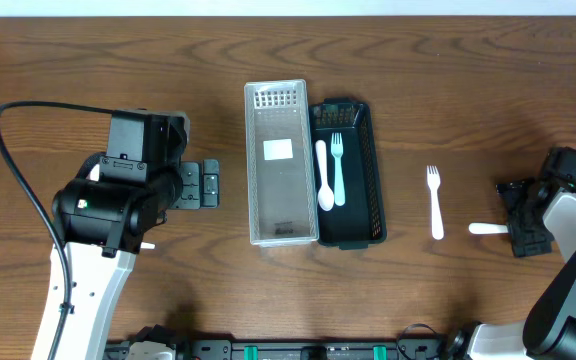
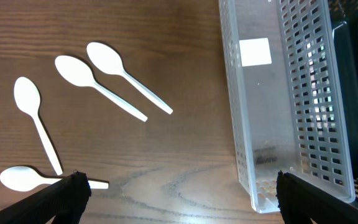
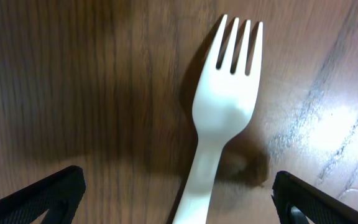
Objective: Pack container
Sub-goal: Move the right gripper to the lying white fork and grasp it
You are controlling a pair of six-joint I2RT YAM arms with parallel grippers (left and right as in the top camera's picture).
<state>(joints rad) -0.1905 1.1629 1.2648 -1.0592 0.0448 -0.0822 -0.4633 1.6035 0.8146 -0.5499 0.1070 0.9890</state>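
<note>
The dark, grained wooden table [image 1: 68, 60] ends in a pale strip at 12 o'clock. At centre, the clear container [image 1: 280, 190] touches the black basket [image 1: 360, 200] at its 3 o'clock side. The basket holds a spoon [image 1: 324, 175] and a fork [image 1: 338, 170]. Bare wood separates the container from the left gripper [image 1: 208, 185] at 9 o'clock, whose fingers are spread near four loose spoons [image 2: 95, 86]. At 3 o'clock, the right gripper [image 1: 516, 218] stands wide apart around a table fork [image 3: 219, 118]. A plain white label [image 1: 279, 150] lies inside the container.
</note>
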